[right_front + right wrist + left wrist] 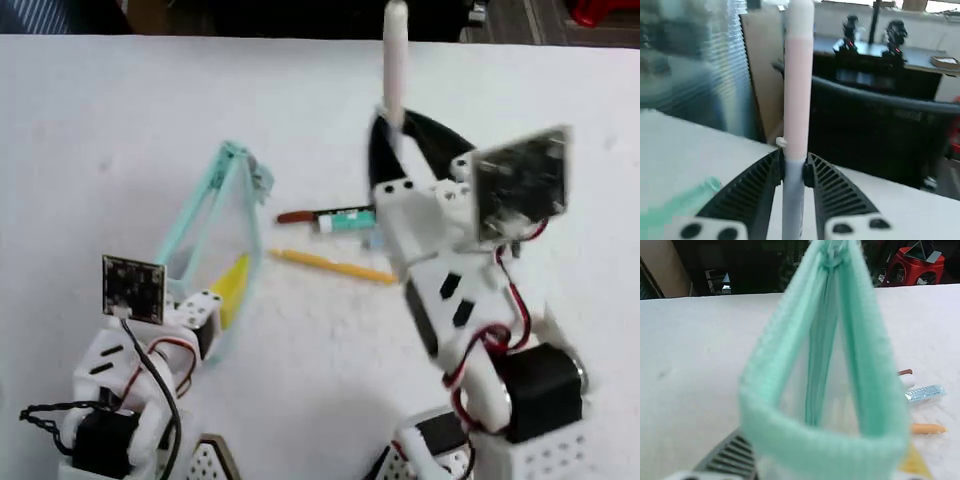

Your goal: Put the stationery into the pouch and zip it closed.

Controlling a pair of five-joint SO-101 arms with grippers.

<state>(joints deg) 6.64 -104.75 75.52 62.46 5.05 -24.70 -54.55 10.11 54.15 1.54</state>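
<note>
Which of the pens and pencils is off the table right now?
The pale pink and white pen, clamped upright in the right gripper. The yellow pencil and the brown-and-teal pen both lie flat on the white table.

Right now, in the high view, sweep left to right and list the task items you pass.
mint pouch → brown-tipped marker and yellow pencil → pen, upright in the right gripper
</note>
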